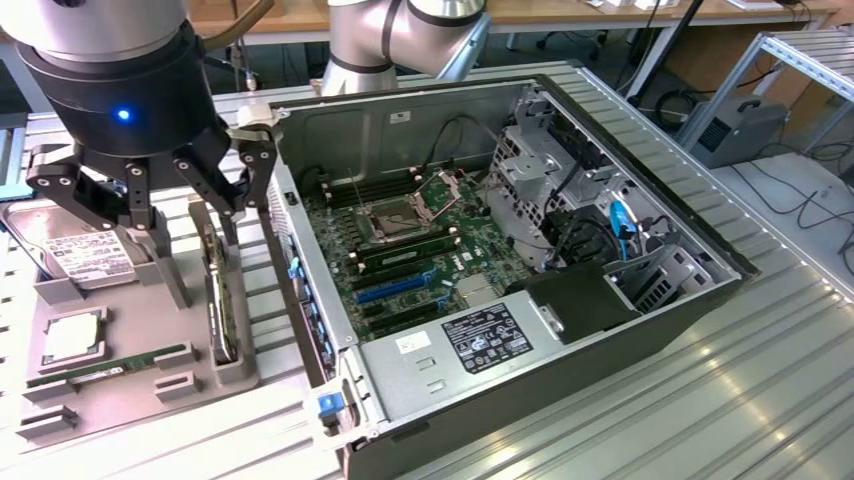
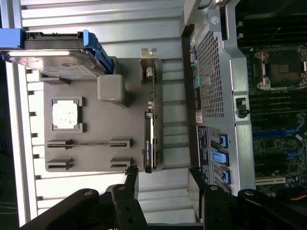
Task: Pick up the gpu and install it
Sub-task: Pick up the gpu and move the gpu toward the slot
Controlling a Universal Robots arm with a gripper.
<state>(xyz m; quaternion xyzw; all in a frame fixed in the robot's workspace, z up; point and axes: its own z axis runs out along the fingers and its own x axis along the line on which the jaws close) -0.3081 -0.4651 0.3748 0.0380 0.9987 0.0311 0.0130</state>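
The gripper (image 1: 150,205) hung wide open over the grey tray (image 1: 134,385), holding nothing. The gpu (image 1: 222,300) sat on its edge in a tray slot below the fingers, on the side just beside the open PC case (image 1: 387,120), untouched as far as anyone could tell.

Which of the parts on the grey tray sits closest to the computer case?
The thin black card standing on edge; the hard drive, processor and memory stick sit farther away.
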